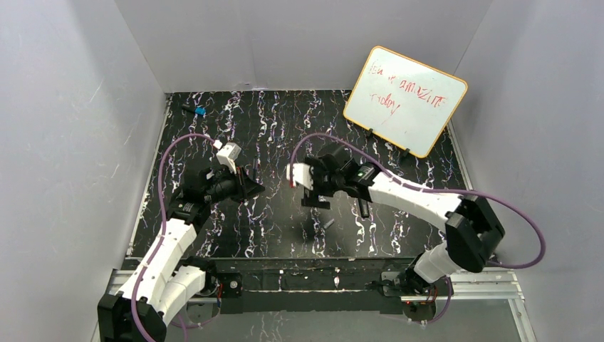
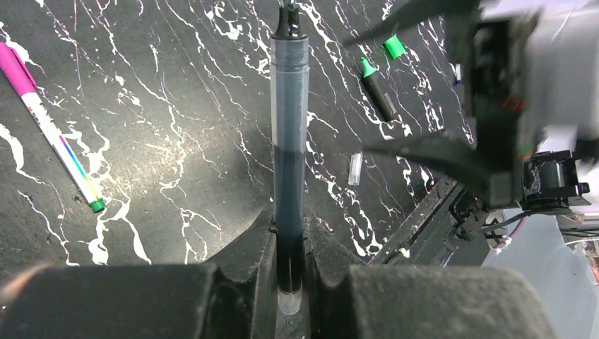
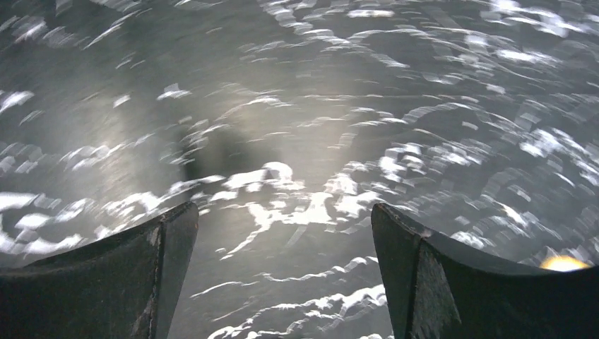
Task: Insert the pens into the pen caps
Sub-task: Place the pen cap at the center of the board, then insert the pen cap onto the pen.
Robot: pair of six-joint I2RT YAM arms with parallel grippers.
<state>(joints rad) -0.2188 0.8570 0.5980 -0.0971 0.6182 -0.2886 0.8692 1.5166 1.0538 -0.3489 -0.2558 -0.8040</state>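
The whiteboard (image 1: 406, 100) bears red handwriting; only the word "amazing" reads, the rest is unclear

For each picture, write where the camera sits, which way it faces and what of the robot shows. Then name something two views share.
Top external: high behind the robot, facing down onto the table; left arm and right arm show.
Left wrist: looks along the left gripper, shut on the dark pen, toward the table.
Right wrist: looks past the open right gripper onto blurred table.
Shared: top and left wrist both show that pen.
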